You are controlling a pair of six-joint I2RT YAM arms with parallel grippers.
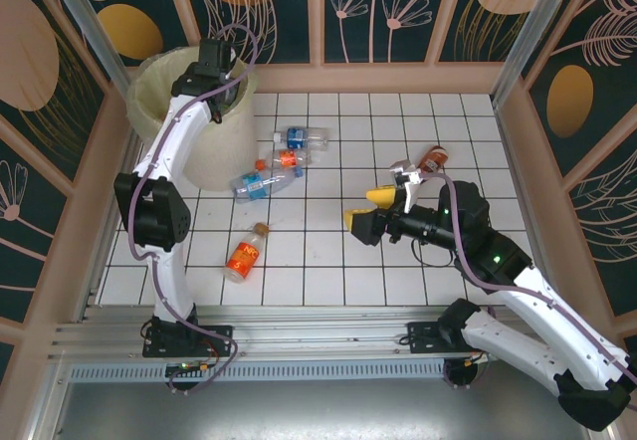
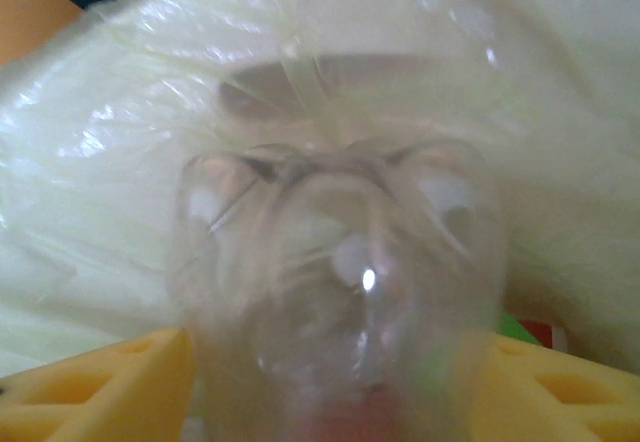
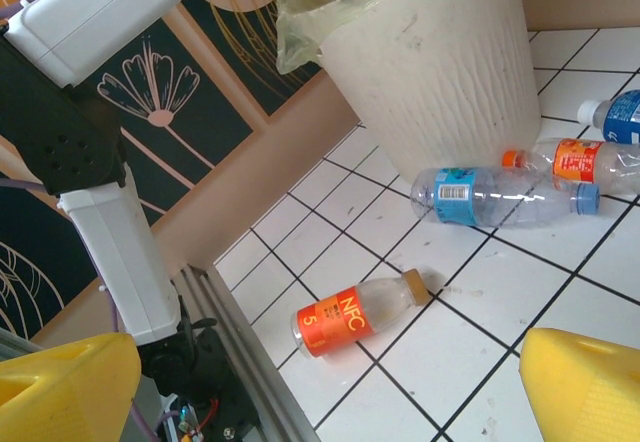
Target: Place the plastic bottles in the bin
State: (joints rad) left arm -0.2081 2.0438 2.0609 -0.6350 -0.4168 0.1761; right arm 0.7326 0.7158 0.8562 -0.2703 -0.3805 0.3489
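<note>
The left gripper [image 1: 217, 62] hangs over the mouth of the bin [image 1: 221, 151]. In its wrist view a clear bottle [image 2: 340, 262] sits between the yellow fingers [image 2: 110, 382], with its base turned away toward the pale-yellow liner [image 2: 110, 152]. The bottle's long axis runs in line with the fingers and into the bin, so letting go looks like all that remains (whether the fingers grip it or merely flank it cannot be told). The right gripper [image 1: 366, 208] is spread wide and empty at mid-table, facing left. The orange NFC bottle [image 3: 355, 317] lies ahead of it on the tiles, nearer the left arm's base.
</note>
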